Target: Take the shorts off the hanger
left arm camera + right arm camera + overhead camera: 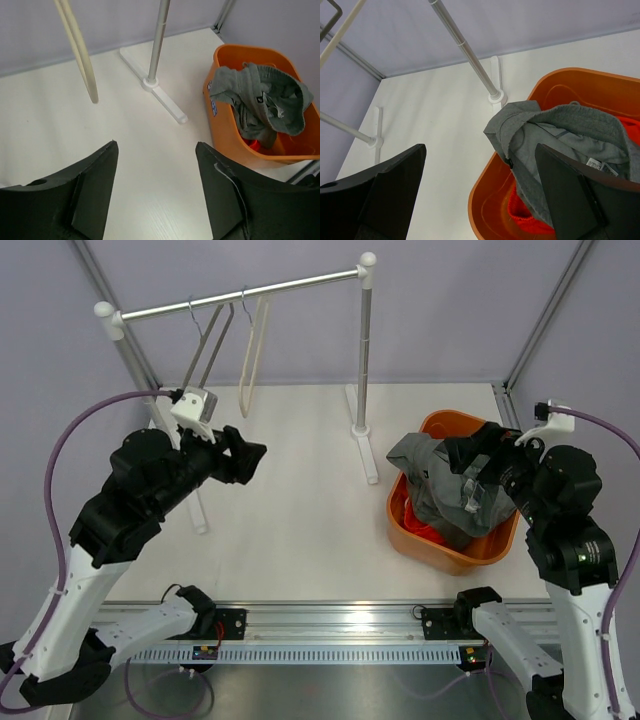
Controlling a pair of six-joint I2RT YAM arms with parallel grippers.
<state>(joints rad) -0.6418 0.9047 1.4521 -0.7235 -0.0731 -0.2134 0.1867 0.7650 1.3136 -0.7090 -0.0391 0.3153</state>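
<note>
Top external view puts the main hazard at the basket (227, 132) on the right of the surface (300, 510). The grey shorts (425, 480) lie heaped in it, one fold draped over the rim toward the rack foot (366, 455), and the orange-red shorts (522, 210) are bunched beneath them. Both garments are off their hangers, so the risk, as I judge it, lies in the pull-away. The right pincer (480, 150) hangs directly over that grey heap. Should a fingertip catch a fold or the drawstring as the arm lifts, the cloth could be dragged over the rim and onto the surface. The basket might tip or slide with it.

Farther back, the left pincer (156, 150) hovers near the rack's left post (135, 360), below the dark wire hanger (212, 340) and the cream hanger (255, 350), which dangle bare from the rail (250, 292). A careless swing there could knock the post or unhook a hanger.

The right pincer has its jaws spread wide with nothing clamped between them. Grey cloth shows below the gap, and I cannot tell whether a finger brushes it. The left pincer has its jaws well parted, with only bare surface showing between them. It grips nothing and touches nothing.
</note>
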